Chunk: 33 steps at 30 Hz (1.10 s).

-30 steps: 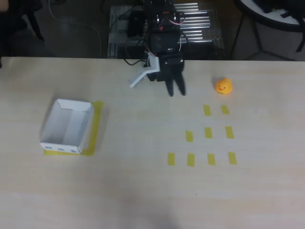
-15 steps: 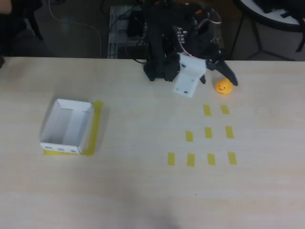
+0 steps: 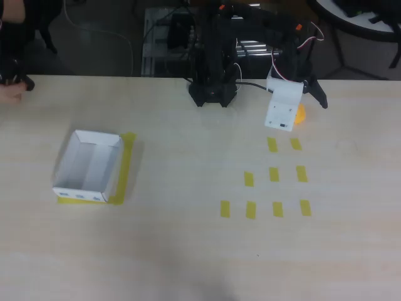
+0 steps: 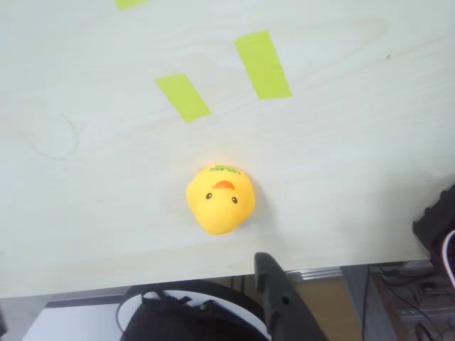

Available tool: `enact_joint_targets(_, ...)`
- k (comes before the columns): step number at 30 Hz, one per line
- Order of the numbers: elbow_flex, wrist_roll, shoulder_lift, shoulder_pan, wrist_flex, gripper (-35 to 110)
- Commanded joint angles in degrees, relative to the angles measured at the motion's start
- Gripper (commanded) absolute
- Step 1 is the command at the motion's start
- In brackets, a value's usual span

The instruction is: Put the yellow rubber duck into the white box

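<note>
Pincer hangs over the duck, fingers apart, not touching it. Duck sits on worktop, well apart from box.

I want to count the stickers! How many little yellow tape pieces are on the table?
9 short yellow tape strips in the overhead view: two on top, three in the middle, four at the bottom. The arm could hide more.

Pale wooden table bears white box, yellow rubber duck, tape strips.
</note>
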Motion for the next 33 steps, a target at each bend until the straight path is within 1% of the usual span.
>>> enact_joint_targets(1, 2.7, 0.3, 0.2, -3.1, -2.0, 45)
enact_joint_targets(7, 7.2, 1.6, -0.7, -8.3, -3.2, 44)
enact_joint_targets(17, 10.0, 2.5, -4.6, -12.2, -5.4, 44)
enact_joint_targets(33, 9.3, 4.7, -11.2, -13.3, -10.7, 42)
